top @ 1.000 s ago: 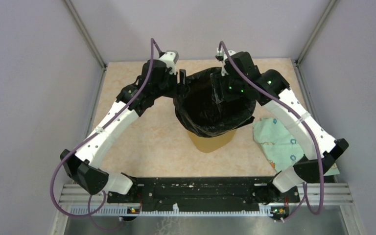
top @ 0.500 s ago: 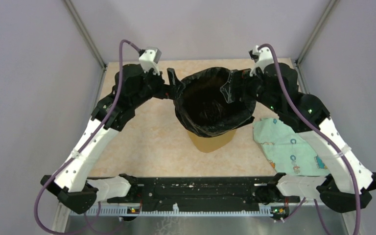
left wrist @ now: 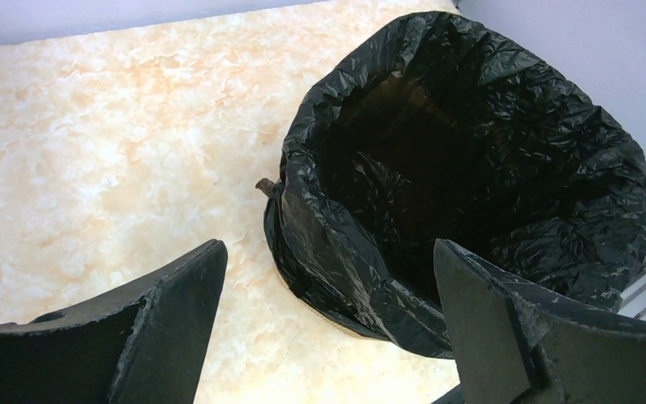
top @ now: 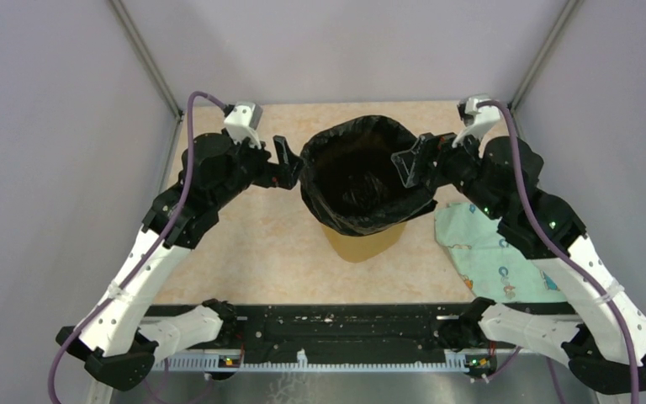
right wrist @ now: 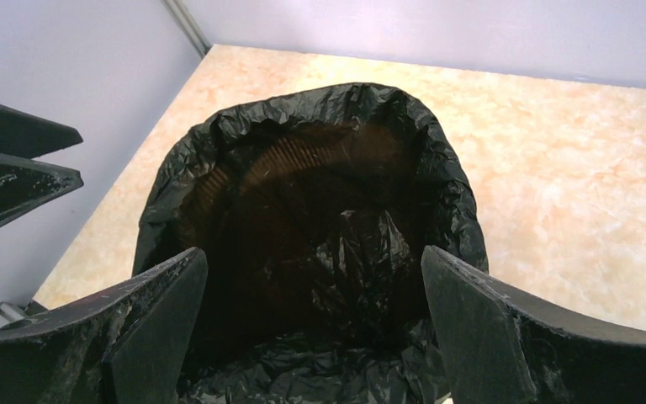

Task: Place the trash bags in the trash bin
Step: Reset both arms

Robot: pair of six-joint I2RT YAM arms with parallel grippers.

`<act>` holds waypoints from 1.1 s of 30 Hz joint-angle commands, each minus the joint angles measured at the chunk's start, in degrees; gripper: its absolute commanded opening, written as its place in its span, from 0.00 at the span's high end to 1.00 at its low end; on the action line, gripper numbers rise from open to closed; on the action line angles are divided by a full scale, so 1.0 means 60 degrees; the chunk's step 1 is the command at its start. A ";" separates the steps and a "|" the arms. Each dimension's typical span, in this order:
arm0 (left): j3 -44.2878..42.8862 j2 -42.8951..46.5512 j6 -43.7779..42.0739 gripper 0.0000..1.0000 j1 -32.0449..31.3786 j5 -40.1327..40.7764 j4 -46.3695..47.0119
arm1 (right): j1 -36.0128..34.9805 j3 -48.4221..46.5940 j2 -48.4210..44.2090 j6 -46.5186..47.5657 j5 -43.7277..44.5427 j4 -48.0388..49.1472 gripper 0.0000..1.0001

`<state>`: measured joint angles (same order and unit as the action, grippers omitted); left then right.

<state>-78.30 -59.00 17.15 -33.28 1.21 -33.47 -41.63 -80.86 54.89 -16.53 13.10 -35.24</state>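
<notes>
Currently bag [top: 362, 172] lines bin [top: 360, 244] on table [top: 252, 244], mouth folded over rim, directly between left tool [top: 286, 162] and right tool [top: 410, 164]; both spread wide, empty, right one nearer.

No text, label or number can be read in any view; the bag [top: 362, 210] and bin [top: 360, 244] show plain surfaces. The cloth [top: 484, 248] at lower right of the top view carries small printed figures, too blurred to read.

Rim of trash bin [top: 360, 244] — under trash bag [top: 349, 210]; cloth [top: 479, 248] edge behind right arm [top: 547, 227]
</notes>
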 commanded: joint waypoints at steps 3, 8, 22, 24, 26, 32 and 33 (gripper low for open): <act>0.0373 0.0522 0.0006 0.02 -0.0035 0.0116 0.0359 | -0.0092 0.0461 -0.0691 0.0130 0.0303 0.1124 0.01; 0.0548 0.0576 -0.0014 0.02 -0.0042 -0.0132 0.0421 | -0.0077 0.0709 -0.0901 0.0134 0.0464 0.1159 0.01; 0.0730 0.0833 -0.0254 0.02 -0.0035 0.0084 0.0424 | -0.0093 0.0787 -0.0907 -0.0023 0.0497 0.1024 0.01; 0.0731 0.0861 -0.0279 0.02 -0.0042 0.0166 0.0387 | -0.0082 0.0790 -0.0875 -0.0062 0.0448 0.1051 0.01; 0.0717 0.0875 -0.0294 0.02 -0.0036 0.0238 0.0345 | -0.0089 0.0770 -0.0850 -0.0096 0.0386 0.1101 0.01; 0.0716 0.0858 -0.0309 0.02 -0.0035 0.0238 0.0316 | -0.0086 0.0691 -0.0792 -0.0144 0.0321 0.1063 0.01; 0.0716 0.0855 -0.0296 0.02 -0.0035 0.0245 0.0319 | -0.0091 0.0667 -0.0789 -0.0135 0.0301 0.1045 0.01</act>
<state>-74.08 -54.72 16.32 -33.32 2.02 -33.45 -41.63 -76.14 50.04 -16.75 15.35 -30.83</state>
